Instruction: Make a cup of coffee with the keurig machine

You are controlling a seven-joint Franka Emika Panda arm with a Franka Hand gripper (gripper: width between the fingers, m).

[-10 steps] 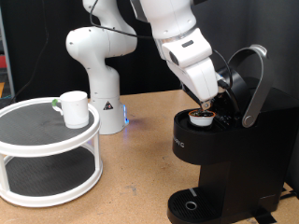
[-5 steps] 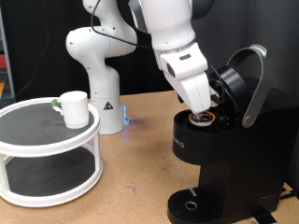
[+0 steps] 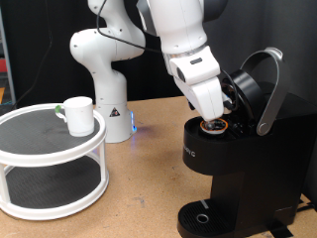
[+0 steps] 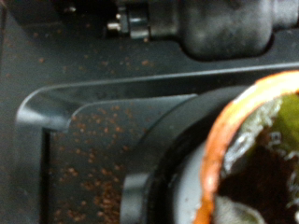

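The black keurig machine (image 3: 228, 164) stands at the exterior view's right with its silver-trimmed lid (image 3: 265, 89) raised. My gripper (image 3: 212, 119) is down at the open pod chamber, and its fingertips are hidden there. The wrist view is very close on the machine's black top (image 4: 84, 140) and an orange-rimmed round opening (image 4: 234, 131) with dark contents. No fingers show in the wrist view. The white cup (image 3: 78, 115) stands on the round stand at the exterior view's left, far from the gripper.
A white two-tier round stand (image 3: 50, 149) with a dark top shelf holds the cup. The arm's white base (image 3: 104, 74) stands behind it on the wooden table. The machine's drip tray (image 3: 203, 218) is at the exterior view's bottom.
Over the last second the gripper came down and towards the exterior view's left onto the pod chamber, pressing the small white pod down into it. Nothing has moved in the last half second.
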